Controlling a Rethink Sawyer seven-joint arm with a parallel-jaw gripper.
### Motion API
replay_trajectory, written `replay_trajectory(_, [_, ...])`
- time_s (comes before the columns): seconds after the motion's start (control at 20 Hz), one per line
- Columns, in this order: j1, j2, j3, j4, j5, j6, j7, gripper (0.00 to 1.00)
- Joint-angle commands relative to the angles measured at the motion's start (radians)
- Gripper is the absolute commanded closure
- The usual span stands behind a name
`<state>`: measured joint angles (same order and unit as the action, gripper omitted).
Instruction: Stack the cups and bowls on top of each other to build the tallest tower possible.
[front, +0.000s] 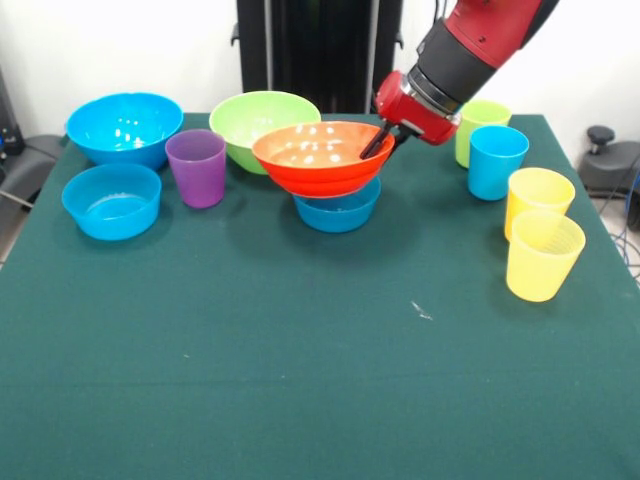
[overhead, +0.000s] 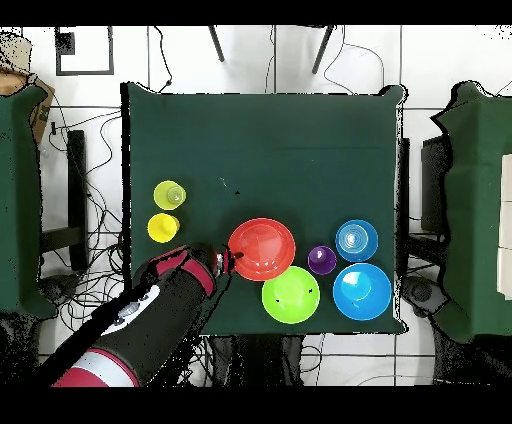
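The wide orange bowl (front: 310, 152) (overhead: 262, 248) is held slightly tilted just above a small blue bowl (front: 338, 212). My gripper (front: 383, 142) (overhead: 229, 262) is at the orange bowl's right rim in the front view. One black finger (front: 373, 145) reaches inside the bowl, and the jaws are closed on the rim. The purple cup (front: 196, 167) (overhead: 321, 260) stands on the table left of the orange bowl. A lime green cup (front: 483, 113), a blue cup (front: 497, 160) and two yellow cups (front: 538, 198) (front: 544, 256) stand at the right.
A lime green bowl (front: 248, 115) (overhead: 290, 295) stands just behind the orange bowl. A large blue bowl (front: 125, 125) (overhead: 362, 291) and a smaller blue bowl (front: 111, 200) (overhead: 356, 240) are at the left. The arm covers the green and blue cups in the overhead view.
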<state>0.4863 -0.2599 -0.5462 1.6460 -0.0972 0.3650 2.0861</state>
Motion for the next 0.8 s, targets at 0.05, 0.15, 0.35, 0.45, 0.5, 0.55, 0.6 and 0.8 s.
replay_trajectory(0.05, [-0.009,0.038,0.134,-0.005,0.061,0.026,0.166,1.00])
replay_trajectory(0.15, [-0.010,0.037,0.136,-0.002,0.064,0.027,0.166,1.00])
replay_trajectory(0.35, [-0.016,0.037,0.146,0.005,0.073,0.015,0.168,1.00])
replay_trajectory(0.45, [-0.016,0.036,0.146,0.006,0.075,0.015,0.165,1.00])
replay_trajectory(0.5, [-0.016,0.035,0.147,0.007,0.076,0.017,0.164,1.00])
replay_trajectory(0.55, [-0.017,0.034,0.148,0.009,0.077,0.018,0.163,1.00])
replay_trajectory(0.6, [-0.016,0.035,0.147,0.009,0.079,0.016,0.165,1.00])
replay_trajectory(0.8, [-0.017,0.034,0.148,0.013,0.083,0.015,0.163,1.00])
